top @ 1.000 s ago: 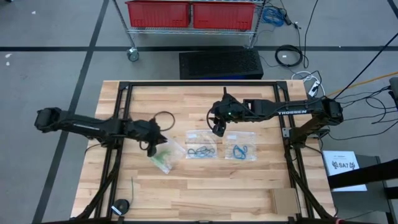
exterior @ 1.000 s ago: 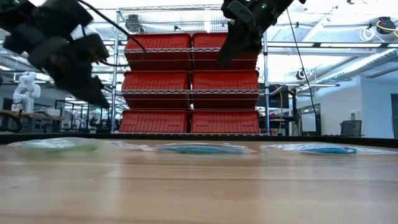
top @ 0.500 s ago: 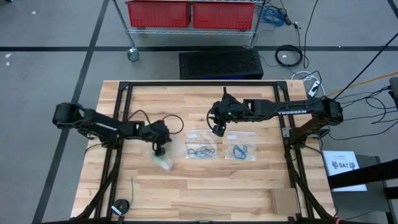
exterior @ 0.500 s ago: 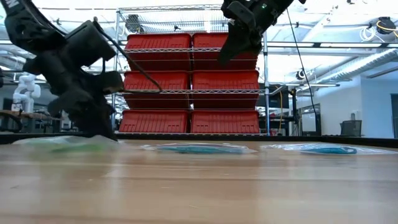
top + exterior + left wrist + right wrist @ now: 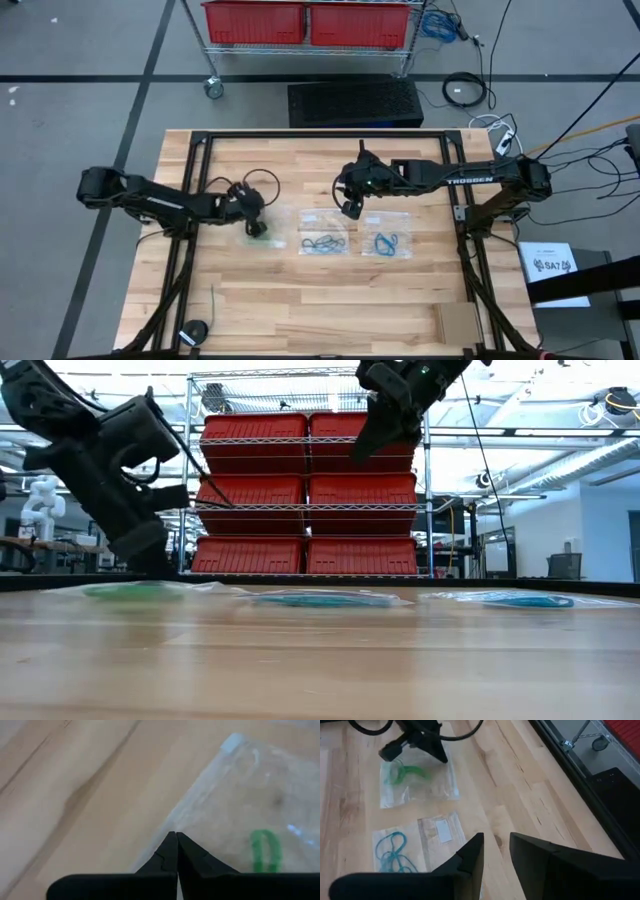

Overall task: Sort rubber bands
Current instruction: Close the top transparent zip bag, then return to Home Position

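The left gripper (image 5: 254, 222) reaches low over the table (image 5: 330, 300), its fingers (image 5: 172, 851) pressed fully together at the edge of a clear bag (image 5: 250, 810), nothing visibly between them. Light green rubber bands (image 5: 264, 850) lie inside that bag just beyond the fingertips. The right gripper (image 5: 349, 208) hangs high, jaws slightly apart and empty; below it lie the dark teal-blue rubber bands (image 5: 323, 243), with the bright blue rubber bands (image 5: 387, 242) beside them. Bare wood lies ahead of the left gripper.
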`<action>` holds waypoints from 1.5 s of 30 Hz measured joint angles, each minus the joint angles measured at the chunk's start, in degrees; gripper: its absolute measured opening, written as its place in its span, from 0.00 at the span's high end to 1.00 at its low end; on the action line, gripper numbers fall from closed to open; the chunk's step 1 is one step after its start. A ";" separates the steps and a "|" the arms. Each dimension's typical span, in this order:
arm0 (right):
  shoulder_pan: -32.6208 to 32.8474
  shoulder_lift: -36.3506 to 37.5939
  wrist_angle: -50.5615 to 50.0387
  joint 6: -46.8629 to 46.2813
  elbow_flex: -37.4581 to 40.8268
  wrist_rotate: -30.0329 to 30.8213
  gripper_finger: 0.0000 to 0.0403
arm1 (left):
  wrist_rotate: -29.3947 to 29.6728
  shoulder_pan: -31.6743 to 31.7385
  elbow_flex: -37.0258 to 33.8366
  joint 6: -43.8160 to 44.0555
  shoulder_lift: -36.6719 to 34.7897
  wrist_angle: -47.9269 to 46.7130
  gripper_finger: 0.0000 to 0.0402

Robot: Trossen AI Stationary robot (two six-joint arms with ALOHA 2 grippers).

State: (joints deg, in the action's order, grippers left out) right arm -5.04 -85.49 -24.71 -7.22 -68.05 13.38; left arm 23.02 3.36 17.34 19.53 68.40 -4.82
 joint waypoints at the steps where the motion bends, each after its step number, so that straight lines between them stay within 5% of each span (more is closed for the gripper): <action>1: 0.13 0.00 -0.02 0.42 0.00 0.18 0.79 | 0.86 -0.08 0.00 1.00 -0.62 -0.83 1.00; 6: 1.78 0.00 -0.13 3.44 0.00 4.27 0.80 | 3.68 -1.40 0.00 2.53 -4.84 -0.24 1.00; 13: 8.28 4.28 -4.17 7.81 2.51 17.29 0.98 | 5.87 -0.39 0.20 -3.10 -14.75 1.46 1.00; 19: 12.70 20.70 7.01 2.22 23.62 18.33 1.00 | -6.21 3.90 0.10 -12.36 -23.94 2.47 1.00; 22: 12.46 29.57 19.52 1.95 36.10 18.30 1.00 | -16.43 8.96 -2.15 -17.05 -25.61 16.52 1.00; 25: 7.18 33.84 34.64 5.39 45.99 17.57 1.00 | -26.53 16.58 -2.24 -18.92 -22.39 27.35 1.00; 30: -3.64 37.00 49.59 10.53 54.42 5.47 1.00 | -34.59 27.19 -1.60 -20.88 -19.54 31.37 1.00; 35: -4.93 51.15 45.40 11.59 58.59 4.67 1.00 | -36.14 31.22 -2.50 -22.95 -34.32 17.77 1.00; 39: -4.27 65.14 41.38 12.86 61.42 5.09 1.00 | -31.91 31.70 -2.61 -24.11 -50.98 3.61 1.00; 45: -4.86 75.42 40.98 14.25 66.10 5.68 1.00 | -26.77 30.46 -7.74 -21.67 -66.84 3.30 1.00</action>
State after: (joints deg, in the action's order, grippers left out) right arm -9.90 -10.07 16.27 7.03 -1.95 19.06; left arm -3.75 33.82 9.61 -2.14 1.56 -1.52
